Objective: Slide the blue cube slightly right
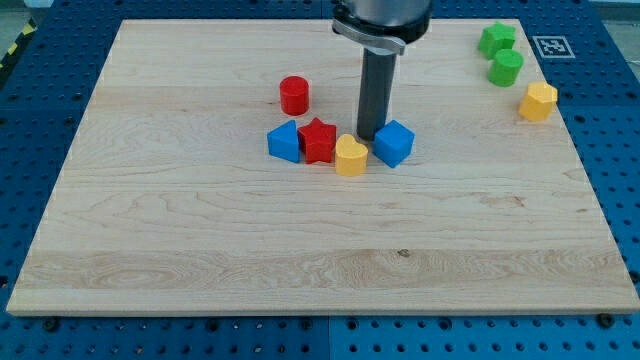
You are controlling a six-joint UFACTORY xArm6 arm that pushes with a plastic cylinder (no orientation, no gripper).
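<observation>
while nothing lies on the near part of the wooden worktop (300, 270), a cluster of four blocks sits a little above the middle of the view. nearest the view's bottom in that cluster is the yellow heart-shaped block (351, 156), touching the red star block (318, 139) on its left. the star in turn touches a blue block (284, 142), whose exact shape is hard to make out, at the cluster's left end. at the cluster's right end is the blue cube (394, 142), just right of the yellow heart and close to it; whether the two touch cannot be told. my tip (369, 136) rests on the worktop just at the cube's upper left side, touching it or nearly so, with the yellow heart just below the tip. the arm carries no pincer, only the dark rod, so there is no open or closed state to tell. farther back, a red cylinder (294, 95) stands apart, above the blue block and the star. well apart at the view's top right, a yellow block (538, 102) sits near the worktop's right edge, a green cylinder (506, 68) is just above it, and a green block (497, 40) lies beyond that, near the corner.
</observation>
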